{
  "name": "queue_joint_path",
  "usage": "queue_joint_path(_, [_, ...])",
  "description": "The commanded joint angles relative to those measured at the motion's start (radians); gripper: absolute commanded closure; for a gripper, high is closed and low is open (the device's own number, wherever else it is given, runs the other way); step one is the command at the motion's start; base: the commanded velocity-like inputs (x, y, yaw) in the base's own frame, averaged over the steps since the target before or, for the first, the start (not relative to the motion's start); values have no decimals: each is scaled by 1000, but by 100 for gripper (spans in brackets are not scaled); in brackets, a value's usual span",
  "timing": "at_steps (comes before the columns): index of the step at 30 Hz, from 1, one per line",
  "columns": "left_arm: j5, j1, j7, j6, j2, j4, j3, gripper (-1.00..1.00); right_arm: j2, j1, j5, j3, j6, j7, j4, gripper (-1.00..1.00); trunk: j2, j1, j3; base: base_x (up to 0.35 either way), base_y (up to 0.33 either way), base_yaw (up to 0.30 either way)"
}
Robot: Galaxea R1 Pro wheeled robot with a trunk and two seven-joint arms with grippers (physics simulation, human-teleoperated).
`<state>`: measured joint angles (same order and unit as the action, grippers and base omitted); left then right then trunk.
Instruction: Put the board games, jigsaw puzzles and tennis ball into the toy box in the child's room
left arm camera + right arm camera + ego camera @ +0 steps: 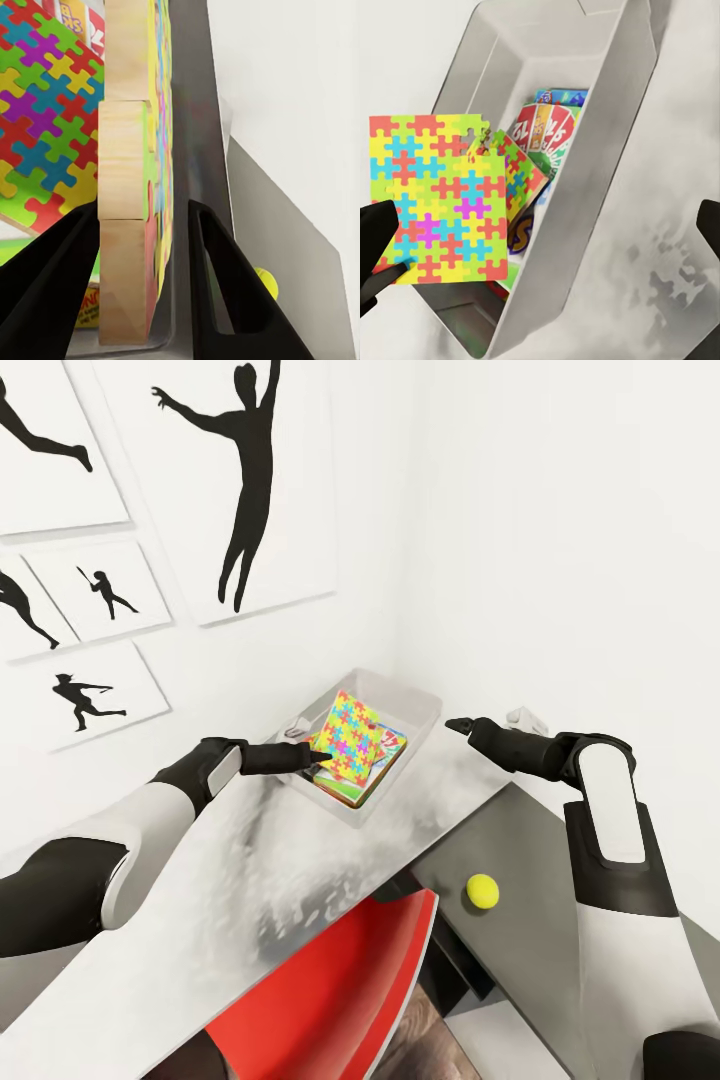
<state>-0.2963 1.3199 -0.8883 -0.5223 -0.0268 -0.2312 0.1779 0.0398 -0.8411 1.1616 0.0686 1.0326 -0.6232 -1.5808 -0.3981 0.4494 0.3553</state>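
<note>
The left gripper [318, 756] clamps a multicoloured wooden jigsaw puzzle [348, 740] above the toy box [422, 712]; the right gripper [458, 725] is open.

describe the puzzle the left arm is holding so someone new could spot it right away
Find the grey table against the white wall and the open toy box near its far end. Held upright over the box's near rim, between the left gripper jaws, is a jigsaw puzzle. Unlike the toys lying flat inside, it stands on edge, showing its multicoloured jigsaw face.
</note>
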Motion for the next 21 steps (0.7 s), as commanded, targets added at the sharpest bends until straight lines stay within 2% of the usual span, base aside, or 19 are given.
queue_joint_path(1, [-11, 1, 0, -7, -1, 0, 8, 100, 0, -1, 10, 0, 3, -10, -1, -100, -2, 1, 2, 0, 0, 0])
queue_joint_path(4, [-11, 1, 0, -6, -1, 0, 8, 100, 0, -1, 10, 0, 3, -11, -1, -100, -2, 1, 2, 0, 0, 0])
queue_joint_path(5, [-11, 1, 0, -6, -1, 0, 8, -100, 0, -1, 10, 0, 3, -11, -1, -100, -2, 1, 2, 0, 0, 0])
queue_joint_path(21, [-11, 1, 0, -5, -2, 0, 8, -100, -1, -1, 10, 0, 3, -11, -1, -100, -2, 1, 2, 0, 0, 0])
